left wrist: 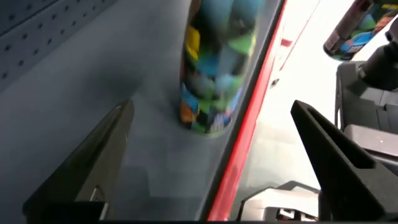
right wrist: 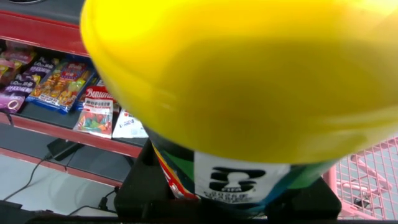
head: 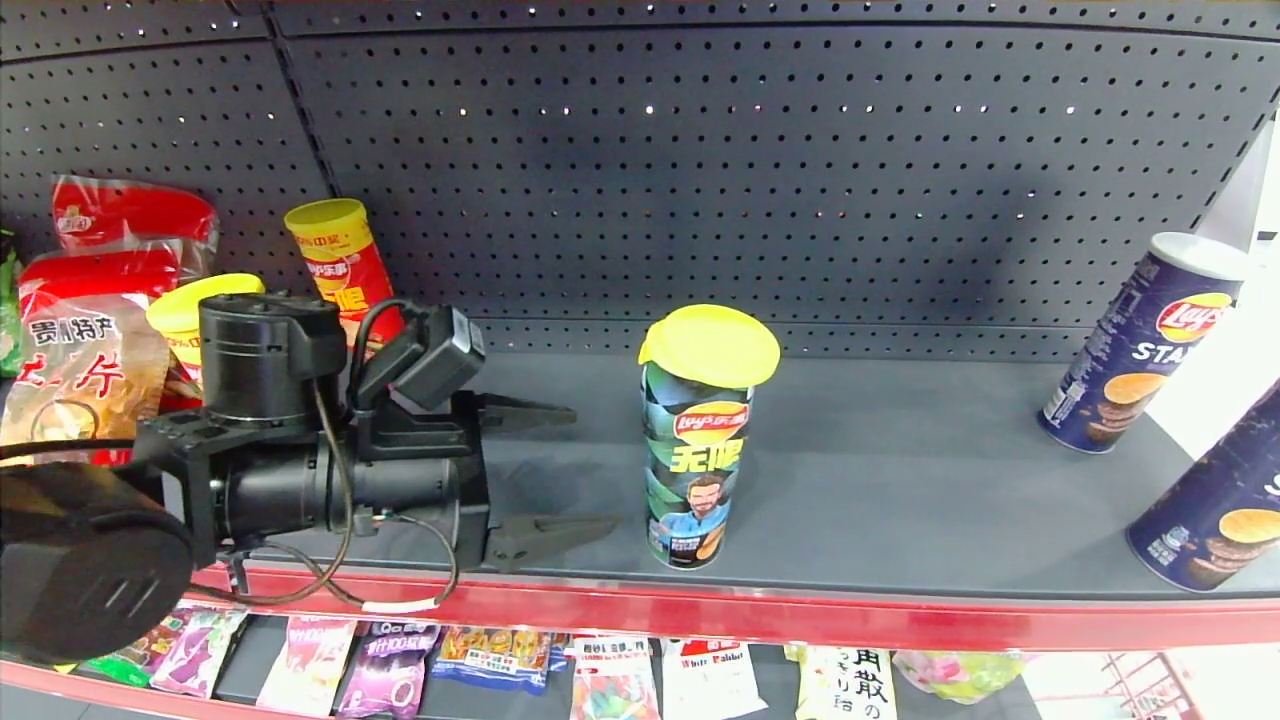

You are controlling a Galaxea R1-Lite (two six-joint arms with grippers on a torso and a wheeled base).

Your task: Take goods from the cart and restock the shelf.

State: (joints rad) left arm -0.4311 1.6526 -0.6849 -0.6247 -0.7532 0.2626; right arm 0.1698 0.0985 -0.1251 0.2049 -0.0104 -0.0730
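Chip canister (head: pixel 697 440) of green printed cardboard with yellow plastic lid stands upright near the front edge of the grey shelf (head: pixel 900 480), just beyond the wide-open, empty left gripper (head: pixel 595 465). Right gripper (right wrist: pixel 227 194) clamps a similar yellow-lidded canister (right wrist: pixel 236 74). Light, stiff, probably slick: grasp mid-body, below the lid.

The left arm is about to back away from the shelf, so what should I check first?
1. Left end effector open: ok.
2. Its fingers clear of the green cardboard chip can with yellow lid: ok.
3. That can upright on the grey metal shelf: ok.
4. Its lid seated squarely: cannot tell.
5. Right end effector gripping a second yellow-lidded can: ok.
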